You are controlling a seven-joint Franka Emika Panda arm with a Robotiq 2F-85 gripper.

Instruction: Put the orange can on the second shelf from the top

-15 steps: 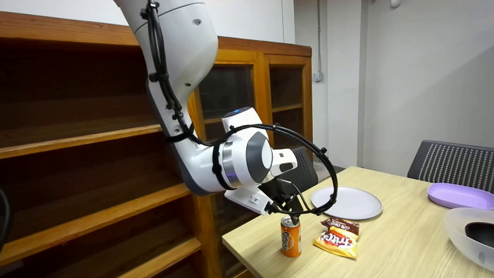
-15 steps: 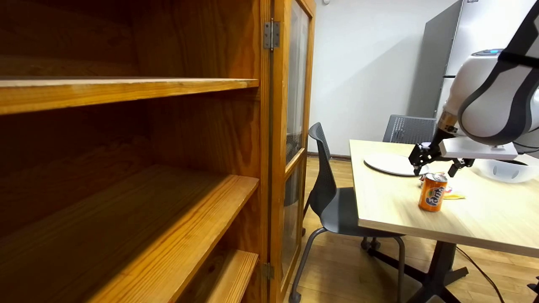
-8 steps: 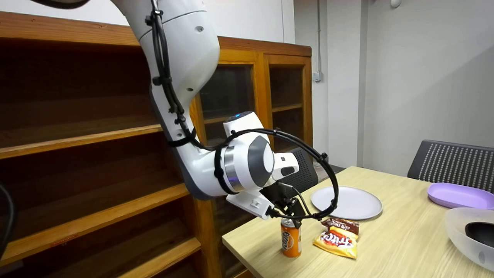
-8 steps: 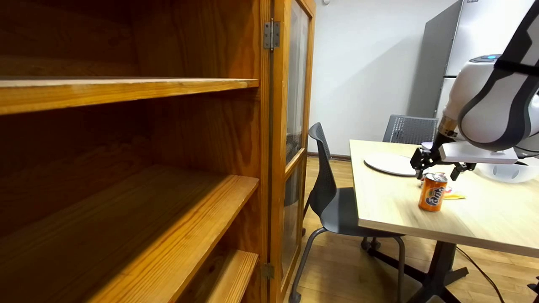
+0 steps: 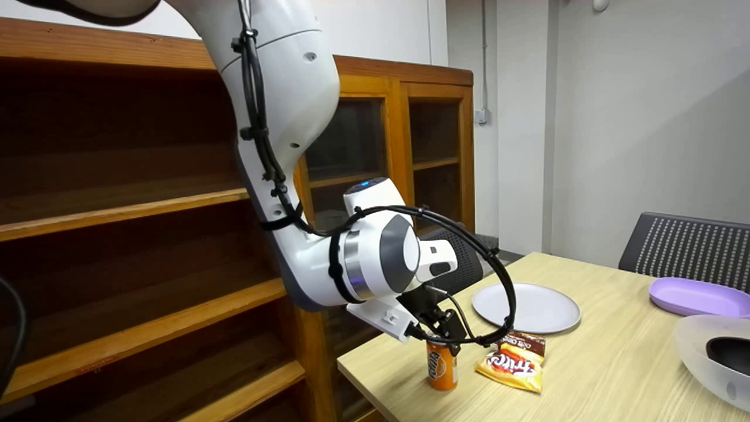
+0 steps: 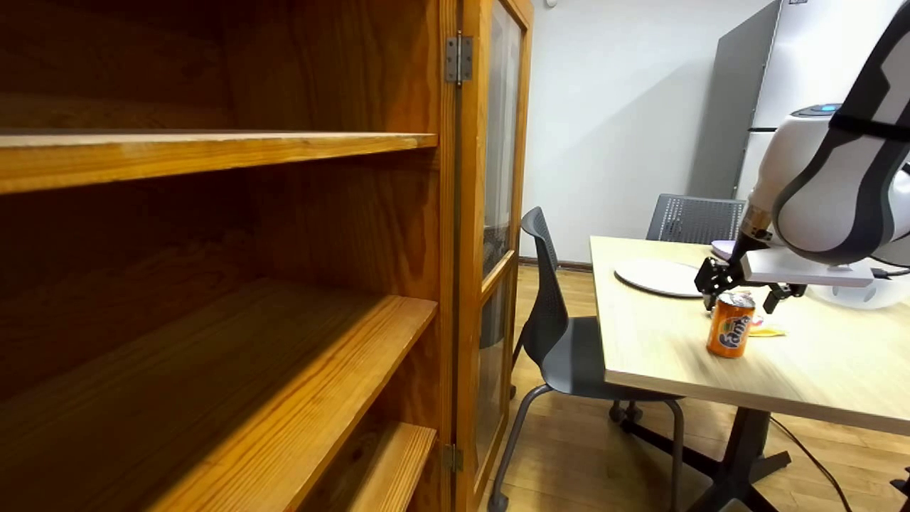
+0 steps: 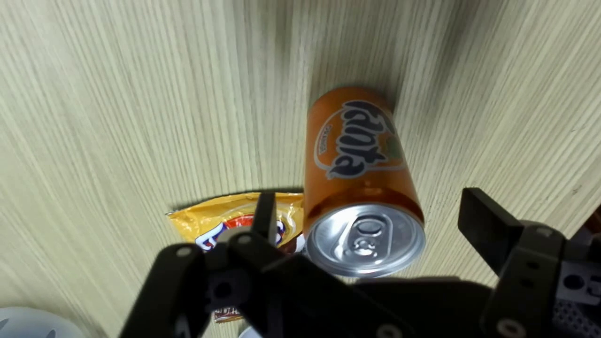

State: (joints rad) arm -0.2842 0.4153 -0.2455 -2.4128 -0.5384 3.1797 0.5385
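The orange can (image 5: 440, 370) stands upright on the table near its corner. It also shows in an exterior view (image 6: 730, 333) and in the wrist view (image 7: 352, 155), silver top toward the camera. My gripper (image 7: 371, 209) is open, with one finger on each side of the can's top and a gap to each in the wrist view. In an exterior view the gripper (image 6: 739, 302) is level with the can's top rim; elsewhere the gripper (image 5: 451, 347) partly hides that rim. The second shelf from the top (image 5: 146, 338) is a bare brown board, also in an exterior view (image 6: 334, 363).
A snack packet (image 5: 512, 369) lies beside the can. A white plate (image 5: 527, 308), purple tray (image 5: 697, 299) and translucent bowl (image 5: 703, 357) are on the table (image 5: 621, 363). A chair (image 6: 561, 334) stands between table and glass-doored cabinet (image 6: 498, 178). Another board (image 6: 213, 153) is above the second shelf.
My gripper has moved down and slightly across, so its fingers now come to the can's top. The can has not moved, and the gripper stays open.
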